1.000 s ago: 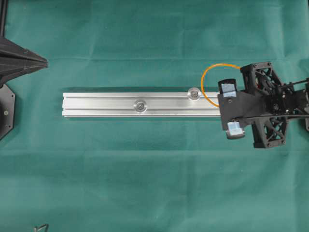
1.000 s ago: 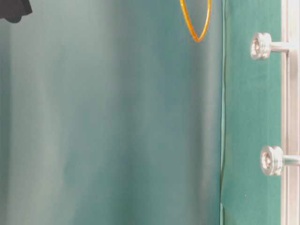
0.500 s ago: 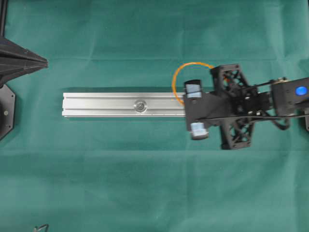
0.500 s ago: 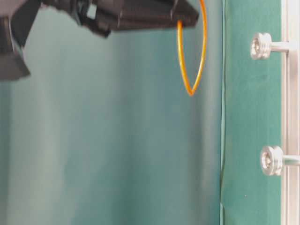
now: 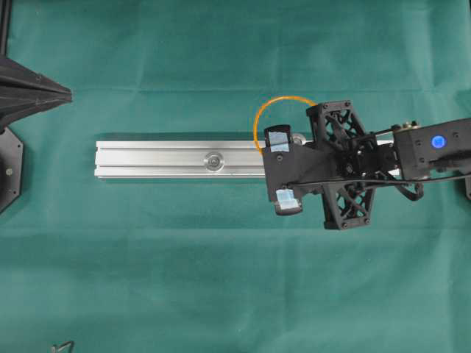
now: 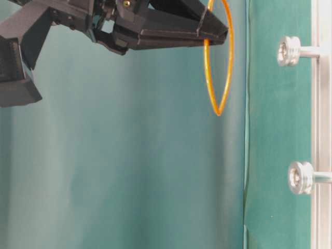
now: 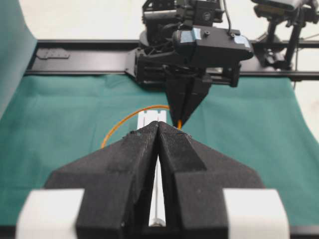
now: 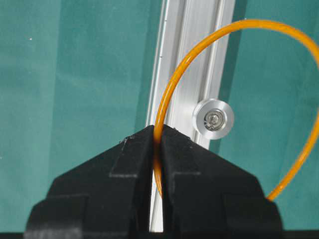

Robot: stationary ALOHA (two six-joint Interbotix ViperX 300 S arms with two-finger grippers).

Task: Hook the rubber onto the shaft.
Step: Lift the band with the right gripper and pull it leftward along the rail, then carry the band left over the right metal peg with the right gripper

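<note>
1. Rubber band (image 8: 172, 99): thin orange closed loop, pinched at one side between the right gripper's (image 8: 157, 137) fingertips. The rest of the loop bows out free past the tips. Seen from the right wrist, it frames 1 silver shaft (image 8: 213, 118) on the rail. From table level the band (image 6: 222, 67) hangs in the air, apart from the shaft heads; whether it touches that shaft cannot be told.
2. Right gripper (image 5: 277, 169): jaws closed to a hairline gap, holding only the band. It sits above the right part of the rail, tips pointing mostly down towards it.
3. Rail (image 5: 176, 159): silver aluminium, lying lengthwise on the green cloth (image 5: 221, 279). Its right part is covered by the right arm.
4. Second shaft (image 5: 214, 160): stands on the rail, left of the gripper, bare and well apart from the band.
5. Open room: bare cloth lies on all sides of the rail; the rail's left end stands uncovered.
6. Left gripper (image 7: 158, 130): jaws pressed together with nothing between them, at the far left edge (image 5: 33, 94), well apart from the rail.
</note>
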